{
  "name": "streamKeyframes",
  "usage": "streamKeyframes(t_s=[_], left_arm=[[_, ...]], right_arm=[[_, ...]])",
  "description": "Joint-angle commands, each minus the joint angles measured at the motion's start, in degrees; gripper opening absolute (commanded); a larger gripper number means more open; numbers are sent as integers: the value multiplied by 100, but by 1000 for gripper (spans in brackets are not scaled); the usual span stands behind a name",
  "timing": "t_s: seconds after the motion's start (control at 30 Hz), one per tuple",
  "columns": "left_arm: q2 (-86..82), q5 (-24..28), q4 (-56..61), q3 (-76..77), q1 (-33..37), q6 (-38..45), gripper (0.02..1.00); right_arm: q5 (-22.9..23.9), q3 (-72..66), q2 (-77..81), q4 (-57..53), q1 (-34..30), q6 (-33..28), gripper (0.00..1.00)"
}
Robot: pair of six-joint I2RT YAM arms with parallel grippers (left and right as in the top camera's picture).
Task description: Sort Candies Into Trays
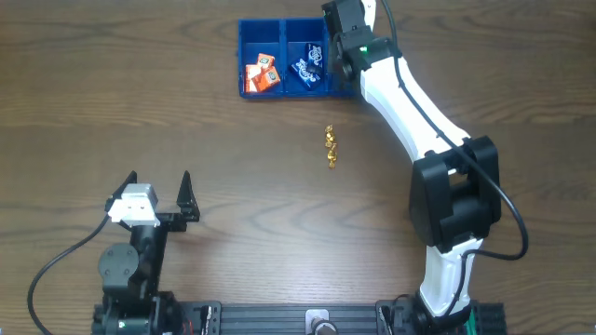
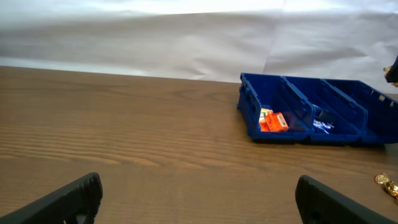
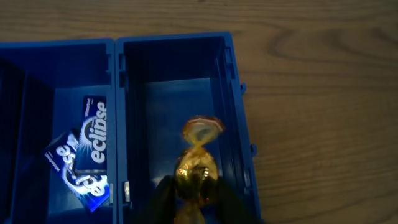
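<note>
The right claw (image 3: 194, 196) is closed on a gold foil candy (image 3: 198, 168), held above the end compartment of the blue tray (image 3: 233, 93) - the 1 bay of 3 with nothing lying in it. The likeliest slip is at release. The candy hangs nearer the outer wall than the divider, so it could clip that rim and roll onto the tabletop (image 1: 140, 93). Its twisted foil tail could also catch on a finger and drag the drop sideways.

The foil is crinkled and shiny over a rounded body, so it is prone to rolling. The tray is rigid moulded plastic with thin upright walls. Flat blue packets (image 3: 87, 155) lie in the middle bay and glossy orange candies (image 1: 264, 74) in the far 1. More loose gold candies (image 1: 331, 160) wait on the wood-grain tabletop. The left claw (image 1: 158, 181) sits spread wide and empty, well apart from the tray.
</note>
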Motion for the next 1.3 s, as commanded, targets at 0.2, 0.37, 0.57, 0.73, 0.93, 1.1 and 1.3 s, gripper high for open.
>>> streamKeyframes(t_s=[0.2, 0.37, 0.57, 0.73, 0.93, 1.1, 1.3], left_arm=[[-42, 146, -229, -87, 28, 20, 998], [-42, 146, -229, -87, 28, 20, 996], [-42, 146, -227, -87, 28, 20, 998], [-42, 146, -229, -87, 28, 20, 998], [-42, 146, -229, -87, 28, 20, 998], [-42, 146, -229, -87, 28, 20, 998], [-42, 146, -229, -87, 28, 20, 998]], right_arm=[[17, -24, 133, 9, -26, -63, 1000], [15, -22, -44, -323, -17, 61, 1000], [-452, -28, -785, -1928, 361, 748, 1000], [-1180, -227, -835, -2542, 682, 767, 1000], [-1705, -1368, -833, -2072, 791, 957, 1000], [-1725, -2203, -833, -1436, 850, 960, 1000], [-1659, -2544, -798, -1034, 938, 960, 1000]])
